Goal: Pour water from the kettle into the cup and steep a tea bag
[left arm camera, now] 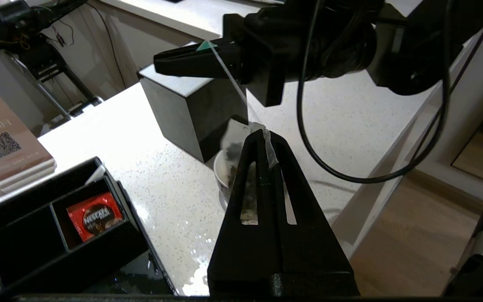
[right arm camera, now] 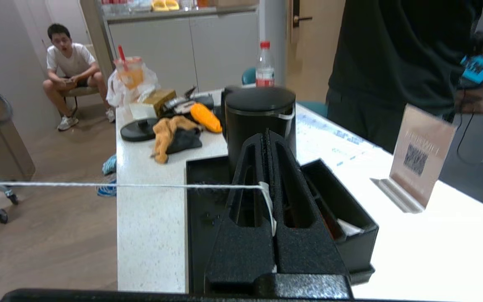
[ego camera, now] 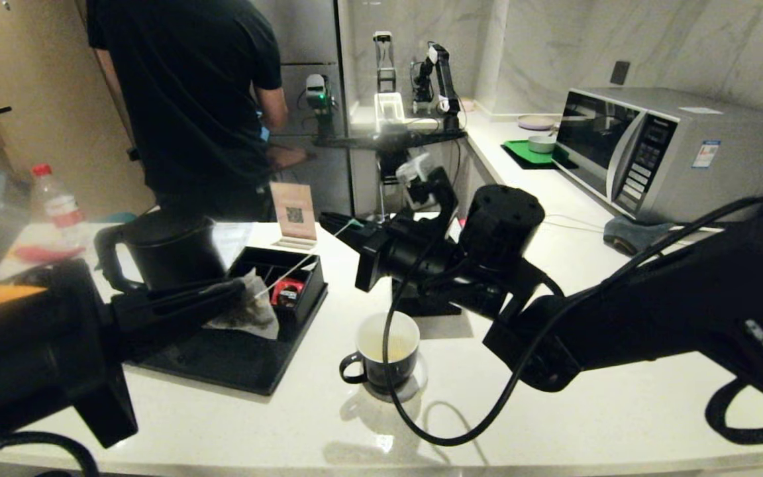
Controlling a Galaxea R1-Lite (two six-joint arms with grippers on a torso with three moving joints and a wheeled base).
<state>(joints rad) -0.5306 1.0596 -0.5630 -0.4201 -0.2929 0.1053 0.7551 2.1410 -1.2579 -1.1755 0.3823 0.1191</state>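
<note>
The black cup (ego camera: pixel 381 354) stands on the white counter with yellowish water (ego camera: pixel 388 346) in its white inside. Left of it and higher, my left gripper (ego camera: pixel 241 288) (left arm camera: pixel 262 133) is shut on the top edge of the tea bag (ego camera: pixel 252 313) (left arm camera: pixel 235 144), which hangs over the tray. A taut white string (ego camera: pixel 302 262) (right arm camera: pixel 120 185) runs from the bag to my right gripper (ego camera: pixel 326 218) (right arm camera: pixel 266 135), which is shut on the string near its green tag (left arm camera: pixel 203 45). The black kettle (ego camera: pixel 169 248) (right arm camera: pixel 260 109) stands upright at the tray's back left.
A black tray (ego camera: pixel 222 361) carries a divided box (left arm camera: pixel 57 247) holding a red packet (left arm camera: pixel 94 216). A black cube tissue box (left arm camera: pixel 191 105) stands behind the cup. A microwave (ego camera: pixel 660 152) is at the right; a person (ego camera: pixel 189 99) stands beyond the counter beside a QR sign (ego camera: pixel 293 215).
</note>
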